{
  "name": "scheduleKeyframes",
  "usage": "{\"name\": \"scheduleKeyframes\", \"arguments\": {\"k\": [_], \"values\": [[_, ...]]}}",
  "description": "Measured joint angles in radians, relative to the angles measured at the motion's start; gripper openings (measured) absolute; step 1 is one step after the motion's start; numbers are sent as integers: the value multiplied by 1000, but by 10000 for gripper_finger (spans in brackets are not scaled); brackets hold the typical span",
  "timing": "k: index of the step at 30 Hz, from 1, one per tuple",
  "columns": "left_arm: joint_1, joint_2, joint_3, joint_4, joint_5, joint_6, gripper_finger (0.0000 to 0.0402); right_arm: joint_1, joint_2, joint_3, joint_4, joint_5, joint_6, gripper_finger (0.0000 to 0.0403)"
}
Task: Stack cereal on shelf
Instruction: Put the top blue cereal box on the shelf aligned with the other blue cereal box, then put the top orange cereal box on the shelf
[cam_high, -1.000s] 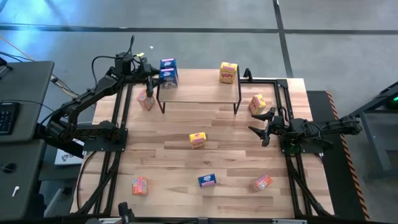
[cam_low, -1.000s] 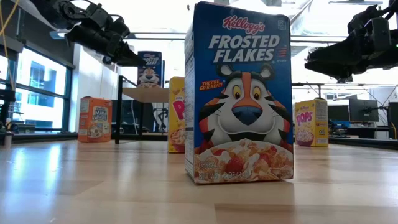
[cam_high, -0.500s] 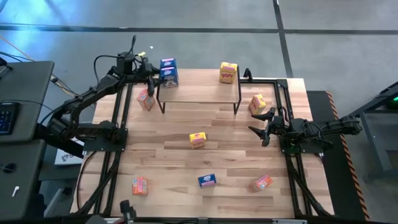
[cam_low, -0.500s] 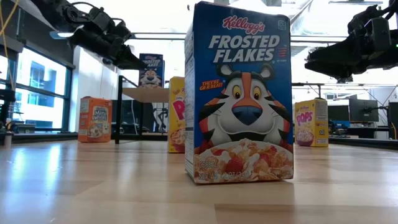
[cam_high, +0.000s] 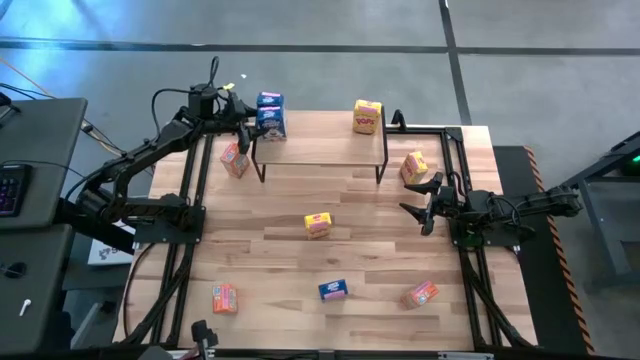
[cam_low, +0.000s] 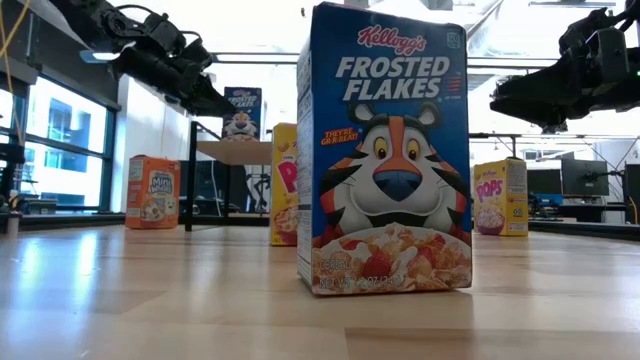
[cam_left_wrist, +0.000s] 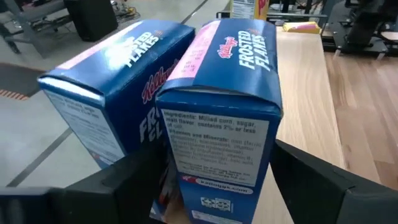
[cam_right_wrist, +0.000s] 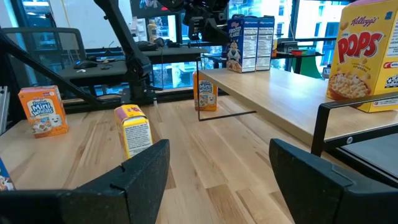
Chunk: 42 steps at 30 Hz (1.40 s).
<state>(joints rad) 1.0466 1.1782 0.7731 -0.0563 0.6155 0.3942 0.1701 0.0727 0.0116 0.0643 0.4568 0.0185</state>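
Two blue cereal boxes stand upright side by side on the far left corner of the shelf (cam_high: 320, 148). My left gripper (cam_high: 249, 123) comes at them level from the table's left. It is open, with its fingers on either side of the nearer blue box (cam_left_wrist: 219, 106); the second blue box (cam_left_wrist: 112, 81) stands beside it. A yellow box (cam_high: 367, 116) stands on the shelf's far right corner. My right gripper (cam_high: 417, 200) hovers open and holding nothing over the table's right side. My left gripper has one finger (cam_left_wrist: 323, 180) a little apart from the nearer blue box's side. Whether the other finger (cam_left_wrist: 124, 183) touches the box's opposite side (cam_left_wrist: 169, 143) I cannot tell. The box stands upright on its base on the shelf top.
On the tabletop stand an orange box (cam_high: 235, 158) left of the shelf, a yellow box (cam_high: 414, 166) right of it and a yellow box (cam_high: 318, 224) at the centre. Near the front edge are an orange box (cam_high: 224, 297), a blue box (cam_high: 333, 289) and an orange box (cam_high: 421, 293).
In the low view the blue box at my left gripper has come down a little onto the shelf's far left corner and now stands beside the other blue box. Both arms have kept their places.
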Motion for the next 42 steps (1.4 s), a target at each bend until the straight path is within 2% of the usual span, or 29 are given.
{"name": "scheduleKeyframes", "arguments": {"k": [18, 28, 36, 42], "values": [[-2, -123, 0, -89, -43, -57, 286, 0, 0, 0, 0, 0, 0, 268], [-4, -312, 1, -162, -296, -142, 286, 0, 0, 0, 0, 0, 0, 268], [-82, -444, 1, -391, -497, -264, 286, 0, 0, 0, 0, 0, 0, 268], [-152, -479, 7, -540, -636, -377, 286, 0, 0, 0, 0, 0, 0, 268]]}}
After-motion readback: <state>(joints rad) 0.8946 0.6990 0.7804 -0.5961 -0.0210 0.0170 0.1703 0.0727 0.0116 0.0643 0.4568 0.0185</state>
